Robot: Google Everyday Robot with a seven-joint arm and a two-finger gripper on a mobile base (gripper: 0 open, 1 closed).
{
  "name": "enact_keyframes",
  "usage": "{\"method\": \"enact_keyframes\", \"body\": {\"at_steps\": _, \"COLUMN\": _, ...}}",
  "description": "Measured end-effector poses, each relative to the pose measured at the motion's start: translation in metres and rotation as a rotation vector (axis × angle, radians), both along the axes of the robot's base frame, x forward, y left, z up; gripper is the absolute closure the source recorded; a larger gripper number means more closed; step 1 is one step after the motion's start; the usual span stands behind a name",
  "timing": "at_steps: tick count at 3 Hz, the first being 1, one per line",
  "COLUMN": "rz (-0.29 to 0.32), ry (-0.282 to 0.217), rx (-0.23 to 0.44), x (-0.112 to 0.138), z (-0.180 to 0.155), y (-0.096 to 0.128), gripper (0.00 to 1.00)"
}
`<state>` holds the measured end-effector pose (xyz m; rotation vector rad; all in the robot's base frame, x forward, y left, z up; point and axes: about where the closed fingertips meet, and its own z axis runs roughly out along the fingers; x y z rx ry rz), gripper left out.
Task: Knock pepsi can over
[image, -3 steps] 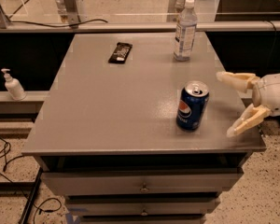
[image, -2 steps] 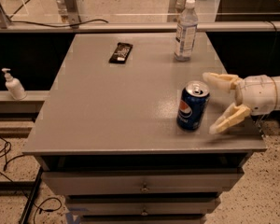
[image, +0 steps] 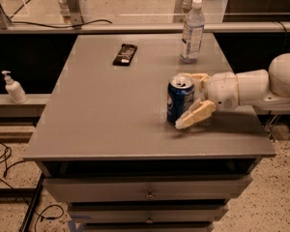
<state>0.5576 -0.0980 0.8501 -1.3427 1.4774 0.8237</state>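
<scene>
Pepsi can (image: 179, 100) stands upright on the grey table (image: 106, 124), right of centre and toward the front edge, silver top with pull tab facing up and logo side facing left-front. Gripper (image: 185, 100) comes in from the right at can height on a white arm (image: 261, 85) and sits low over the tabletop. Jaws are spread wide and straddle the can: one tan finger (image: 199, 76) runs along the far side near the can's rim, the other finger (image: 197, 114) angles down along the near-right side, with its tip by the can's base. The near finger looks touching or just beside the can; cannot tell firm contact. Nothing is clamped. Clear plastic water bottle (image: 192, 30) with white cap is upright near the back right of the table, well apart from the can. Dark flat wrapper (image: 124, 54) lies at back centre-left, apart from everything else. Drawers (image: 147, 195) with small knobs sit under the tabletop. White pump dispenser (image: 12, 87) stands on a low ledge to the left of the table. Cables (image: 2, 158) trail on the speckled floor at lower left.
</scene>
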Motion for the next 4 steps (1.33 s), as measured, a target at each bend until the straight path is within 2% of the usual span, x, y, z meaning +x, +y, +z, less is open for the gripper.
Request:
{"method": "enact_keyframes", "body": {"at_steps": 2, "rz": -0.037, "ry": 0.064, "rx": -0.189, "x": 0.028, "z": 0.044, "y": 0.093, "gripper": 0.00}}
{"method": "enact_keyframes", "body": {"at_steps": 3, "rz": -0.048, "ry": 0.085, "rx": -0.250, "x": 0.030, "z": 0.058, "y": 0.111, "gripper": 0.00}}
{"method": "enact_keyframes", "body": {"at_steps": 4, "rz": -0.057, "ry": 0.084, "rx": -0.297, "x": 0.025, "z": 0.069, "y": 0.089, "gripper": 0.00}}
